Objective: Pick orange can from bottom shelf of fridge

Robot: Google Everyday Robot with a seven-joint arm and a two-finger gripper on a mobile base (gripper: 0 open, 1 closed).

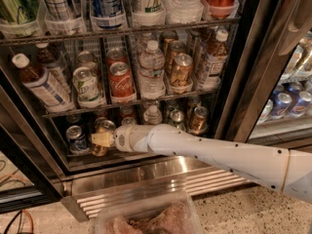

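Low at the left of the dark-framed glass-door display fridge (243,82), at its bottom wire shelf (80,157), the white arm's cream gripper (100,139) sits against the small copper-orange drink can (99,151); whether it is clamped on that can cannot be told.

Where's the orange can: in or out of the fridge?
In. The orange can is at the bottom shelf, against the gripper inside the fridge.
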